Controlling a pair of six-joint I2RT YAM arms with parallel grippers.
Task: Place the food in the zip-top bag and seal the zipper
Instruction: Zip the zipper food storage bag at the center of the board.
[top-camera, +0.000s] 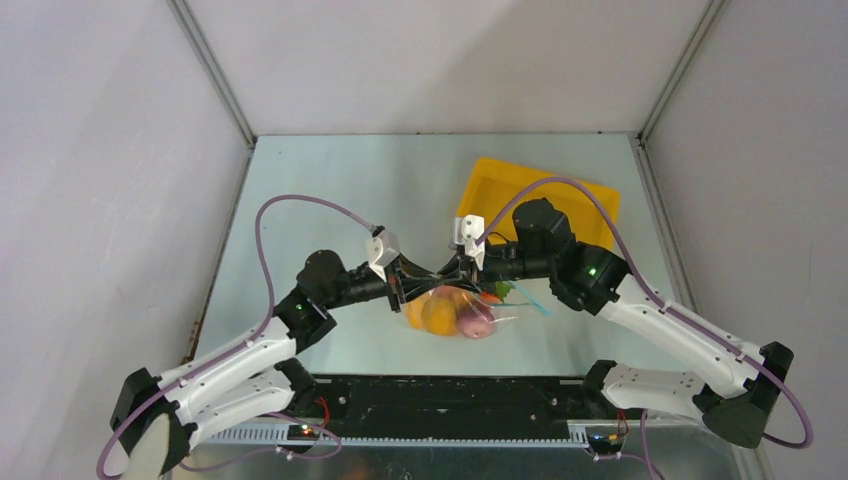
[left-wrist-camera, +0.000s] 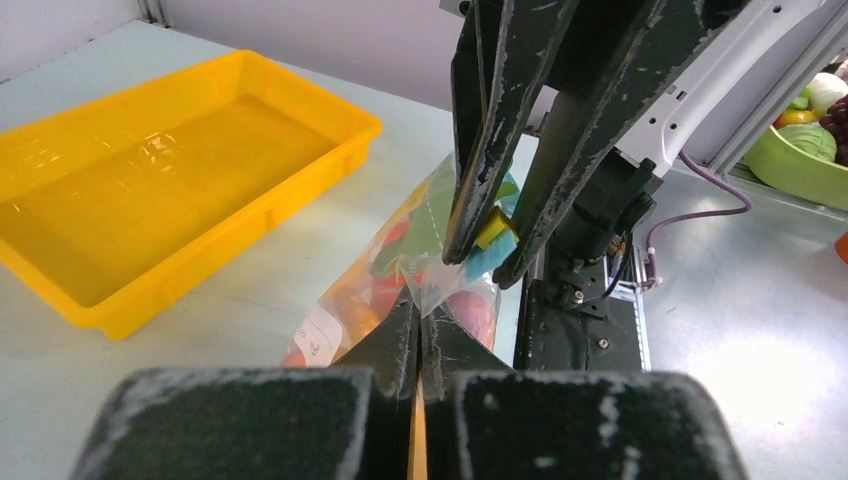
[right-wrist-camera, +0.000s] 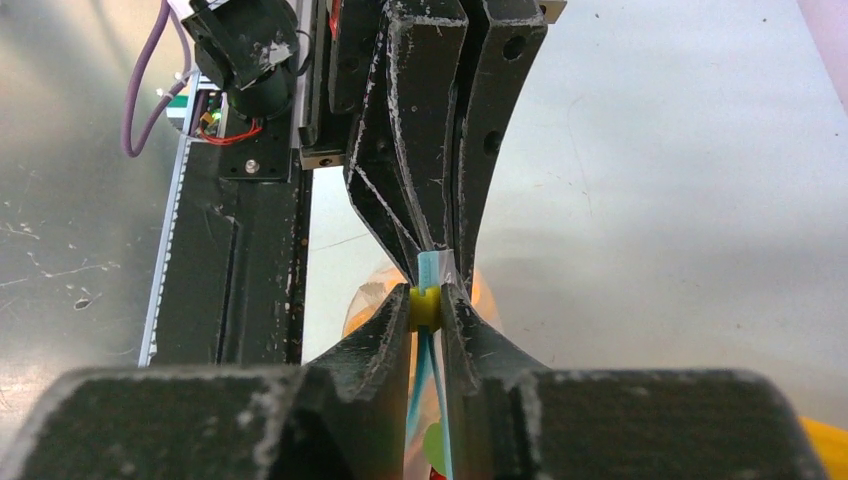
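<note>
We were sealing: the food (top-camera: 441, 311) sat inside the bag (top-camera: 480, 322), held over the table (top-camera: 330, 200) with our left gripper (left-wrist-camera: 420, 335) clamped on its corner and our right gripper (right-wrist-camera: 427, 305) pinching the zipper (right-wrist-camera: 428, 268), which next needed a steady slide along.

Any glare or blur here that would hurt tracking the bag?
Top external: even light, sharp, bag clear. Left wrist: left fingers soft up close, sheen on tray, table blown out at right. Right wrist: right fingers soft, zipper in focus.
</note>
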